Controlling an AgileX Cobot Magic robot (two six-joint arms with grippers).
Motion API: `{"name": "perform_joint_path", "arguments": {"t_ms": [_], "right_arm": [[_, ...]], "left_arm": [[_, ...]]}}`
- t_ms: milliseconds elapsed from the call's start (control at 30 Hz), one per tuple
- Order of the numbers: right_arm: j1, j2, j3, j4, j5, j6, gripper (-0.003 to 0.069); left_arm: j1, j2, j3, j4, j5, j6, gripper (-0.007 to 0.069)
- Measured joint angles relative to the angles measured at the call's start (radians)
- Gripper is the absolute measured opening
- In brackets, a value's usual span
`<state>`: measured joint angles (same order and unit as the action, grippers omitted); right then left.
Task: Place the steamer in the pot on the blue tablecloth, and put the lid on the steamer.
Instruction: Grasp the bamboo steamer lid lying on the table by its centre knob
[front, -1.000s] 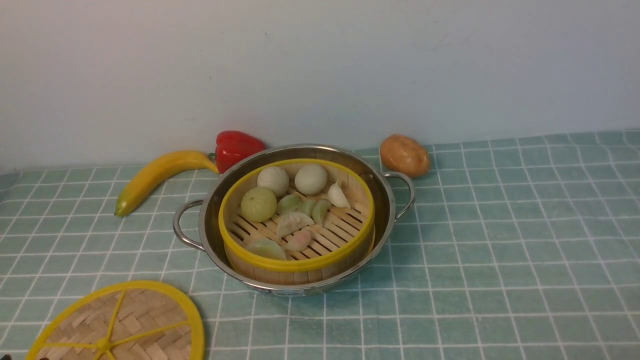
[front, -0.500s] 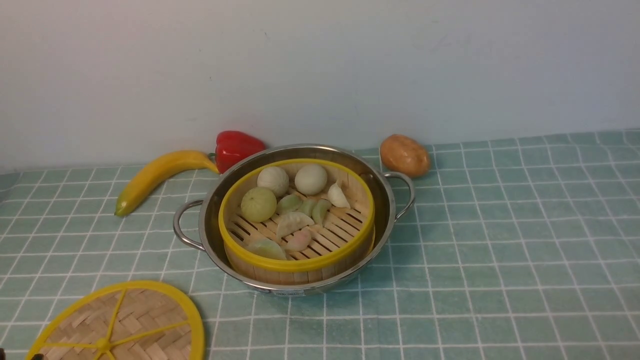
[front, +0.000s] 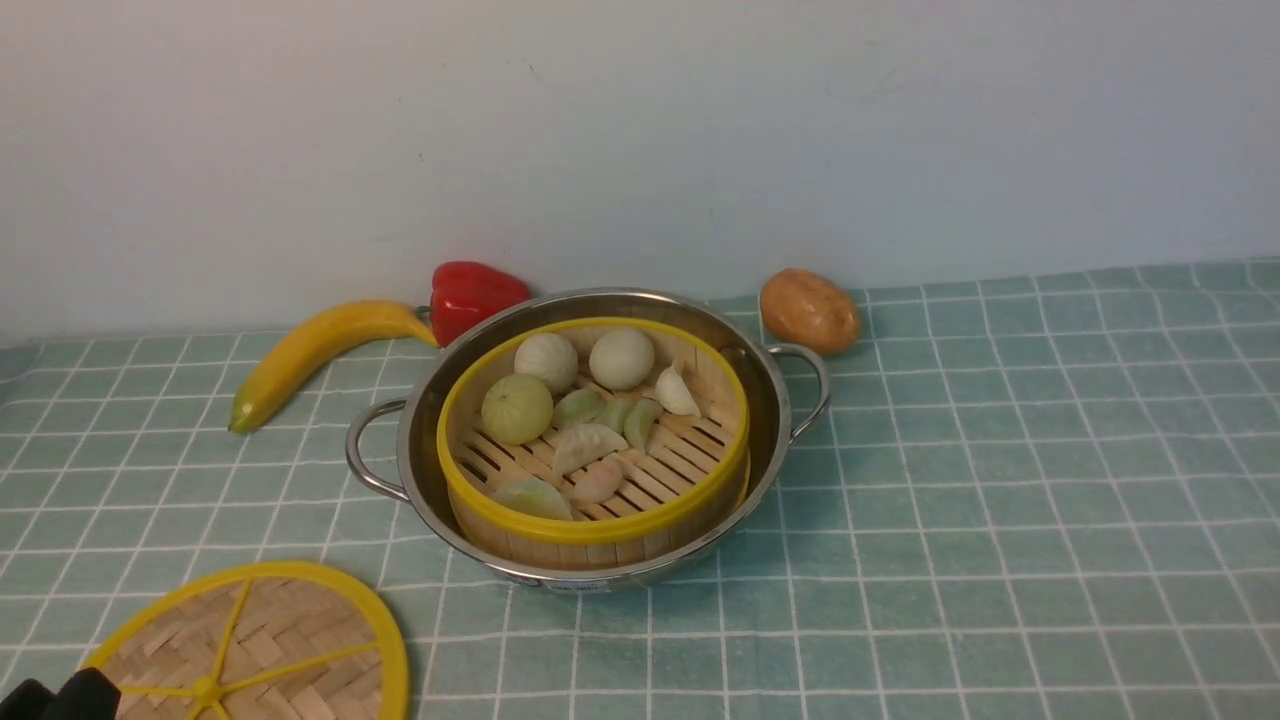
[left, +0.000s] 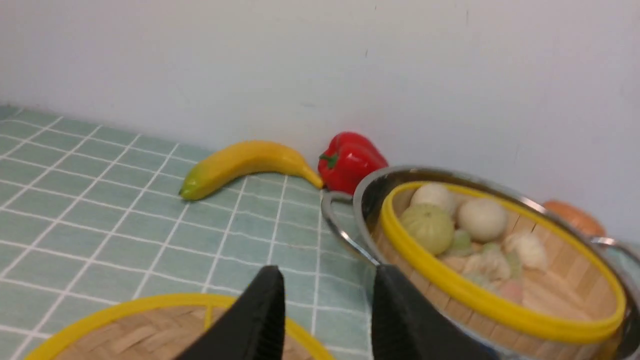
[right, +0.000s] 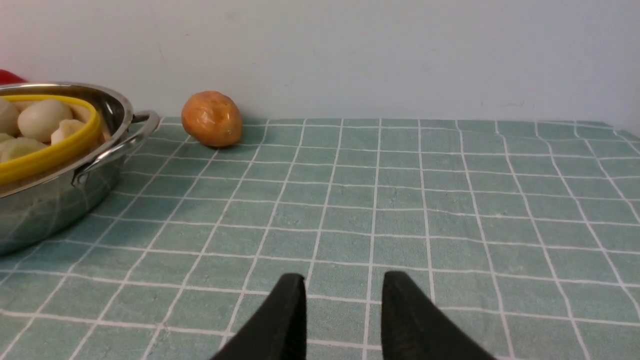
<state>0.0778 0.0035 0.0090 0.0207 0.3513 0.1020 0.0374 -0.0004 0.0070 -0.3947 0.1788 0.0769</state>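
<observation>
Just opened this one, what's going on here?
The robot is setting up a steamer. The basket of buns and dumplings sits inside the pot, uncovered. The lid lies on the cloth, with the open left gripper near it. The right gripper is open too, and neither holds anything.

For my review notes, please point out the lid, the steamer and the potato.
Lid (front: 315, 620): front view, on its woven bamboo face.
Steamer (front: 600, 552): front view, on its near bamboo side wall.
Potato (right: 212, 119): right wrist view, on the middle of its skin.
</observation>
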Motion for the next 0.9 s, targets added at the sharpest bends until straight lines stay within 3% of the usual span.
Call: {"name": "perform_joint_path", "arguments": {"t_ms": [200,400,500,700,900], "right_arm": [[0.000,0.000,0.000,0.000,0.000,0.001,0.0239],[0.000,0.000,0.000,0.000,0.000,0.001,0.0239],[0.000,0.000,0.000,0.000,0.000,0.001,0.0239],[0.000,0.000,0.000,0.000,0.000,0.001,0.0239],[0.000,0.000,0.000,0.000,0.000,0.009,0.0239]], "left_arm": [[0.000,0.000,-0.006,-0.123,-0.076,-0.006,0.0243],[0.000,0.043,-0.183,-0.130,0.059,0.027,0.0243],[0.000,0.162,-0.331,-0.069,0.249,0.047,0.0243],[0.000,0.538,-0.639,0.101,0.782,0.040,0.0243],[0.000,0.883,-0.820,0.234,0.957,-0.015,0.0243]]}}
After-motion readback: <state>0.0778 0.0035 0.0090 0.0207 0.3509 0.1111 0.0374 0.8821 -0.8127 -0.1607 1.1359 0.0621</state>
